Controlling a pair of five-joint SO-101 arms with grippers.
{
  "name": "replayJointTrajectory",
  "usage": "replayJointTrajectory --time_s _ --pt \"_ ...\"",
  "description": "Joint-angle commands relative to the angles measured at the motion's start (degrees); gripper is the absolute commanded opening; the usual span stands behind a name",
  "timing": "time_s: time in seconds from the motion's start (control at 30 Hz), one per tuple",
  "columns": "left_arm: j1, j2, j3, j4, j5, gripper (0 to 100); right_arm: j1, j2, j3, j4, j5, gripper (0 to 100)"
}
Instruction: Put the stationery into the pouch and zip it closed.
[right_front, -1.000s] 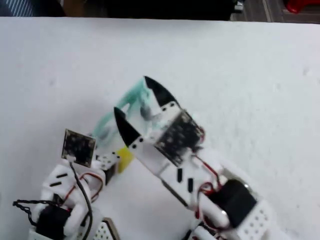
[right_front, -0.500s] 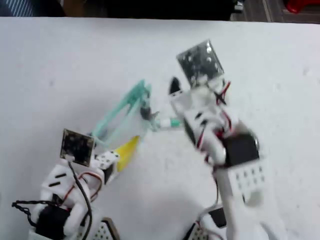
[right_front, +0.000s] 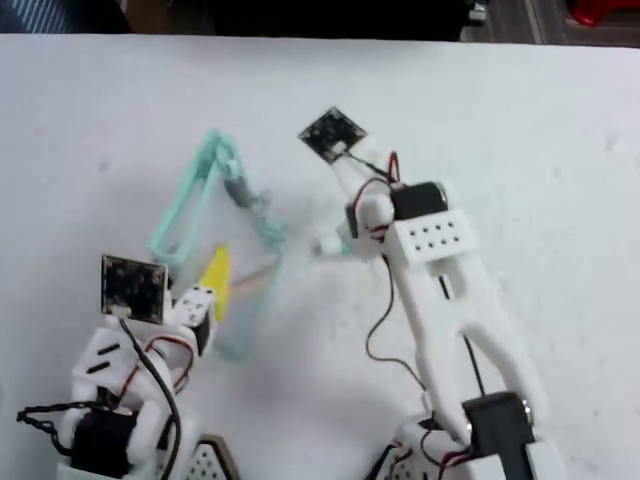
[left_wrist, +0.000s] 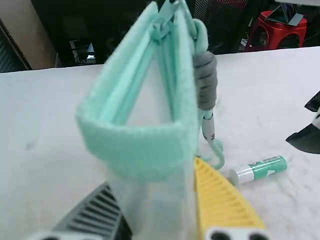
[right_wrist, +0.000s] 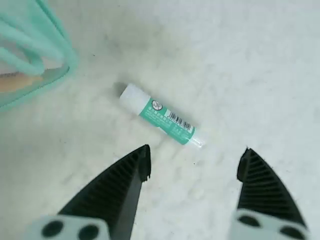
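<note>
Fingers of the left gripper clamp the mint-green translucent zip pouch; beside the pouch, fingers of the right gripper spread wide above a green-and-white glue stick.

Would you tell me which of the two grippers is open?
The right gripper, spread wide above the glue stick; the left gripper is shut on the pouch.

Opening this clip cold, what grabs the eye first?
The mint-green pouch stands out, gripped at its lower end by the left gripper with its zipped mouth gaping open. Beside it a green-and-white glue stick lies loose on the white table, and the right gripper hangs open just above it.
</note>
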Motion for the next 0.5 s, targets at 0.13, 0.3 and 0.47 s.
replayJointTrajectory --time_s 0.13,0.3,0.47 --pt "-1.19 -0.57 -0.97 -2.11 -0.26 15 0.31 5.93 -2.11 -0.66 8.88 26.2" --pt "-4.0 -0.57 -1.14 -2.11 -0.26 15 0.31 11.21 -2.2 -1.1 13.89 26.2" --pt "-3.82 -0.57 -1.05 -2.11 -0.26 15 -0.04 16.4 -2.2 -4.44 18.37 26.2"
